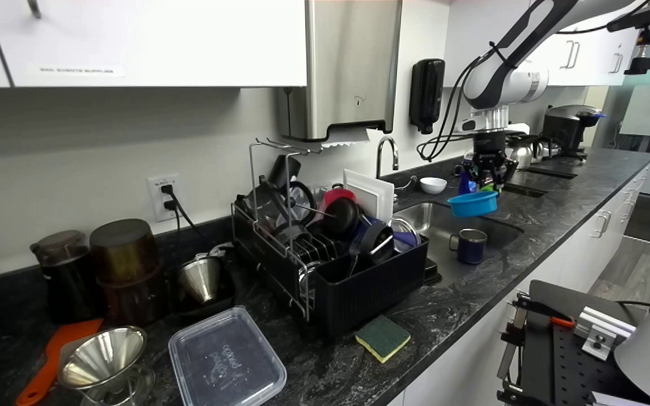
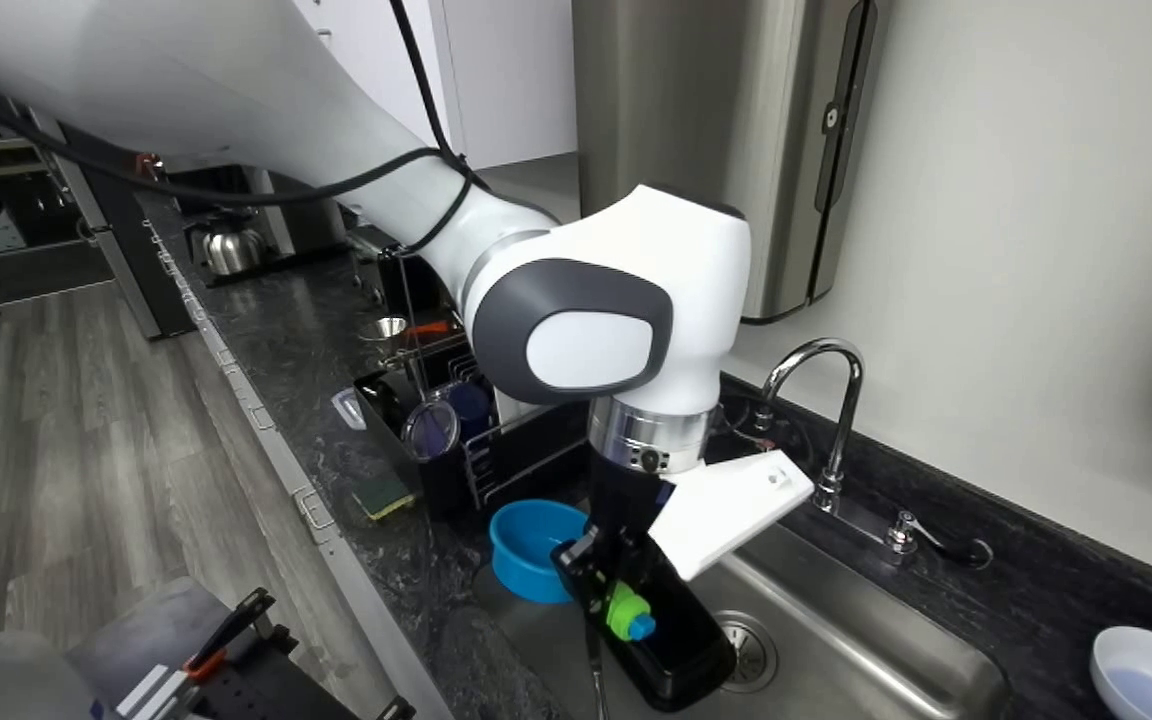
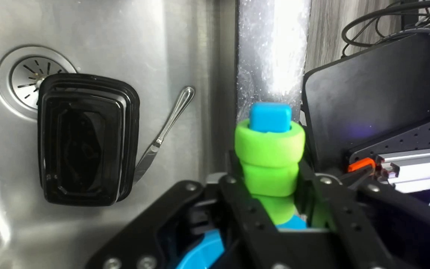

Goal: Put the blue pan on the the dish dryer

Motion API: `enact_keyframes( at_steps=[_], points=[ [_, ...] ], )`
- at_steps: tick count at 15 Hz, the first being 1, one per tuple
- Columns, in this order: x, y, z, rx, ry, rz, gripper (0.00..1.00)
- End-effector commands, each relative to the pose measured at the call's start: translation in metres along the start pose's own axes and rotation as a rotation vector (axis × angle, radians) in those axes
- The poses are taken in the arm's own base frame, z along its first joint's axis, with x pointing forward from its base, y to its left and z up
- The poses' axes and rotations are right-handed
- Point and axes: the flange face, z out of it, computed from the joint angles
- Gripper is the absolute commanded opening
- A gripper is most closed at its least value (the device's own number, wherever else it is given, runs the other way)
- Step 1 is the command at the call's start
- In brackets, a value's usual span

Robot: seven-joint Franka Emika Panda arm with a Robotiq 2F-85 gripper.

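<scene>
- Lidded plastic container (image 1: 228,361) sits seven o'clock of the dish dryer (image 1: 370,299), likely outside the carrying path.
- That dish dryer, well filled, adjoins the sink (image 1: 424,215), presumably for draining.
- Blue pan (image 1: 473,206) hangs at two o'clock from it, apparently over the sink.
- Beyond, the gripper (image 1: 490,179) pinches the pan's green handle (image 3: 271,179) between its fingers, likely keeping the body free.

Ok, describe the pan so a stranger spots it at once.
Find the steel sink. Hovering near it, the tool grips a green handle. That handle's pan is round and bright cyan, unlike the dark blue mug below.
</scene>
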Motion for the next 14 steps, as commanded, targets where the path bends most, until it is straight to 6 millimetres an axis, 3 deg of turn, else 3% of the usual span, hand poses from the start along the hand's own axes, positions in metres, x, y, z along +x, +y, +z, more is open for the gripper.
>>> enact_keyframes(
  at_steps=[1,6,9,13,14],
  points=[
    [0.008,-0.019,0.0,-0.058,-0.02,-0.103,0.08],
    [0.031,-0.065,0.014,-0.115,-0.002,-0.28,0.08],
    [0.054,-0.086,0.011,-0.2,0.008,-0.324,0.08],
    [0.091,-0.091,-0.012,-0.314,-0.001,-0.372,0.08],
    [0.099,-0.079,-0.027,-0.337,-0.011,-0.39,0.08]
  ],
)
